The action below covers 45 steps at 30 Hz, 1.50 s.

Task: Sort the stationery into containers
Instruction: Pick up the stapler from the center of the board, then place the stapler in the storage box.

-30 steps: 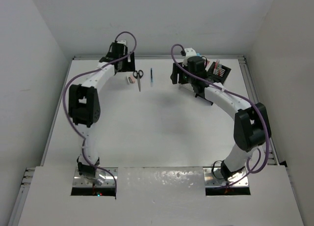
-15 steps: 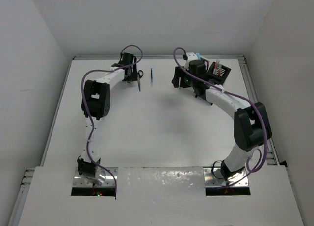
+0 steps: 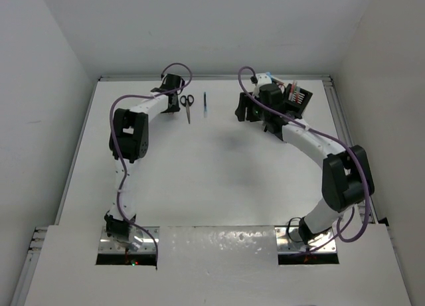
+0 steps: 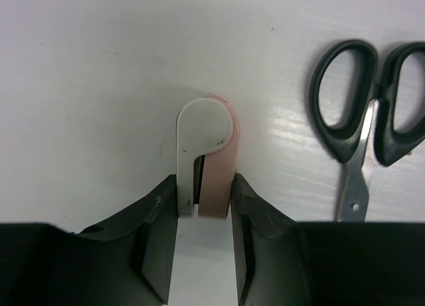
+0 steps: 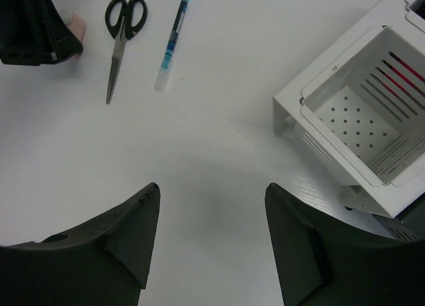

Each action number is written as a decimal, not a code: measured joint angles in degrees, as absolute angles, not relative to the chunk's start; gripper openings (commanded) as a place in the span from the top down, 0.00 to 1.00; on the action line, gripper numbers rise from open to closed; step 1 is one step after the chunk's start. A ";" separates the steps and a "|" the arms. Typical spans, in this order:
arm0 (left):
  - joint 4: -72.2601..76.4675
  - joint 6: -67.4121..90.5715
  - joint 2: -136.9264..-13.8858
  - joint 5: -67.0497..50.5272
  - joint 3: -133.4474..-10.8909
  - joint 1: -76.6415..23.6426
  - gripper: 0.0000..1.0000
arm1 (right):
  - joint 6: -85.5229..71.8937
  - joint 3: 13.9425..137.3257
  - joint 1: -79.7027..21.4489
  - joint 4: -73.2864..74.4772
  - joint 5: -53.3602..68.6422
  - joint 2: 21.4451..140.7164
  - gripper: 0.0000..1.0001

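My left gripper (image 4: 204, 186) is shut on a small white-and-pink bar (image 4: 206, 137) that lies on the table; its fingers press both long sides. Black-handled scissors (image 4: 368, 113) lie just to its right. From above, the left gripper (image 3: 174, 97) is at the far left-centre, next to the scissors (image 3: 188, 102) and a blue pen (image 3: 205, 105). My right gripper (image 5: 212, 193) hangs open and empty over bare table. The white container (image 5: 352, 113) lies ahead to its right, with red pens (image 5: 398, 70) showing through its slats. The black container (image 3: 297, 97) adjoins it.
In the right wrist view the scissors (image 5: 123, 27) and blue pen (image 5: 171, 40) lie far ahead on the left, beside the left gripper's black body (image 5: 33, 27). White walls enclose the table (image 3: 212, 180) on three sides.
The left arm reached down over the white-and-pink bar and its jaws closed on it. The right gripper shifted slightly, still open.
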State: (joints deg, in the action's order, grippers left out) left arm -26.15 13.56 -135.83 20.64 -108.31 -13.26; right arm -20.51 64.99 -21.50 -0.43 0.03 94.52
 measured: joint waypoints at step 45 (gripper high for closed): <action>20.23 -4.78 -136.77 -17.28 -110.59 -39.05 1.00 | -23.27 43.83 -12.08 7.62 -13.23 56.23 0.31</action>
